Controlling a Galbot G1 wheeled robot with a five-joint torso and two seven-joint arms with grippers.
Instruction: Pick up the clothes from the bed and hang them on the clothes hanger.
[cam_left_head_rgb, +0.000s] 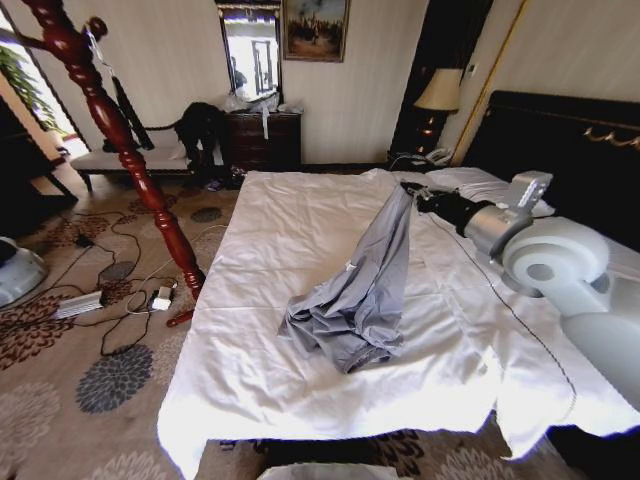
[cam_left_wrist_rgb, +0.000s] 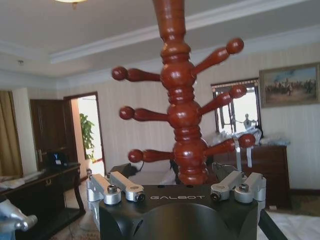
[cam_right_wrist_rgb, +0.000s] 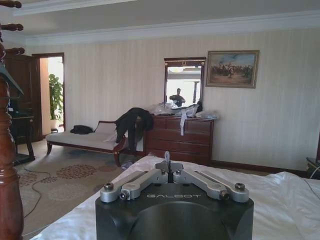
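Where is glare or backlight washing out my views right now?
Head view: daylight blows out the top-left corner, while the light grey-blue shirt held by the right claw stays readable against the white-sheeted bed. Left wrist view: bright doorway and window behind the turned red-brown wooden coat stand. Right wrist view: bright doorway only.

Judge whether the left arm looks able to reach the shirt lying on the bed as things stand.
Probably not yet: the left pincer stands open facing the wooden coat stand, off the bed's side, while the right pincer already holds the shirt lifted.
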